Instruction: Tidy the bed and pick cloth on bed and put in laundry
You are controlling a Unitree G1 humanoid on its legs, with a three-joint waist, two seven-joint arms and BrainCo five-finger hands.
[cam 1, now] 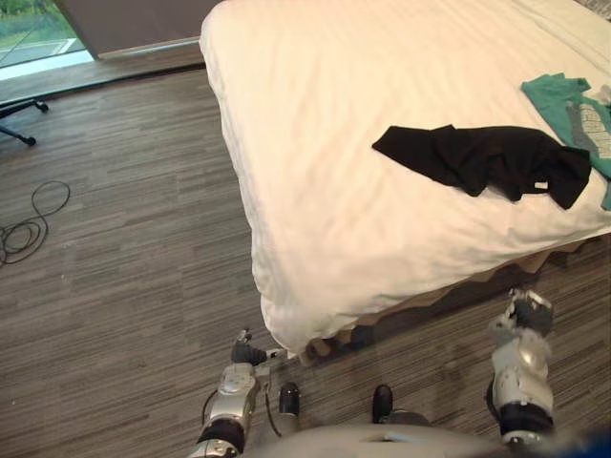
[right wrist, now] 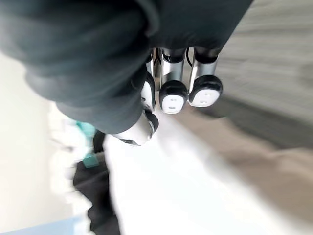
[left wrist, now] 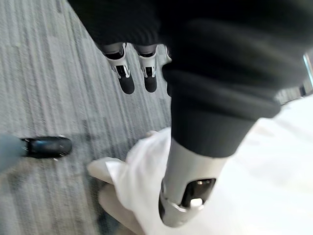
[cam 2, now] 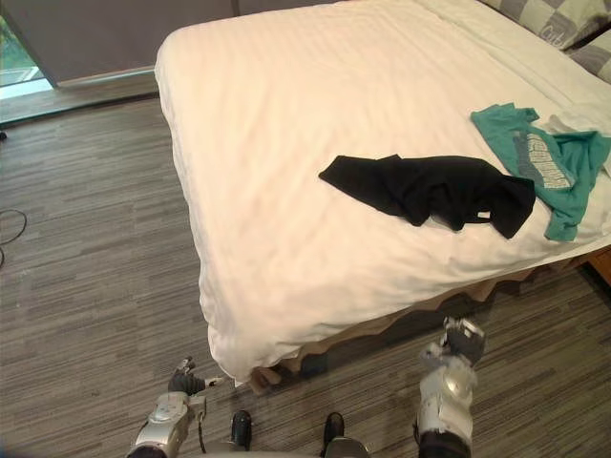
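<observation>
A black cloth [cam 2: 430, 191] lies crumpled on the white bed [cam 2: 286, 124], near its foot edge. Just to its right a teal shirt [cam 2: 539, 157] is spread out, and a small pale cloth [cam 2: 576, 121] touches its far side. My left hand [cam 1: 246, 353] hangs low by the bed's near corner, over the floor, with relaxed fingers [left wrist: 126, 73] and nothing in it. On the other side my right hand [cam 2: 463, 341] hangs below the foot edge, under the black cloth. Its fingers [right wrist: 172, 93] are loosely bent and hold nothing.
The sheet's corner [left wrist: 142, 171] droops toward the striped wood-look floor [cam 1: 124, 267]. Grey checked pillows [cam 2: 558, 24] lie at the head of the bed. A window [cam 1: 33, 33] and a chair base [cam 1: 19, 119] stand at the far left.
</observation>
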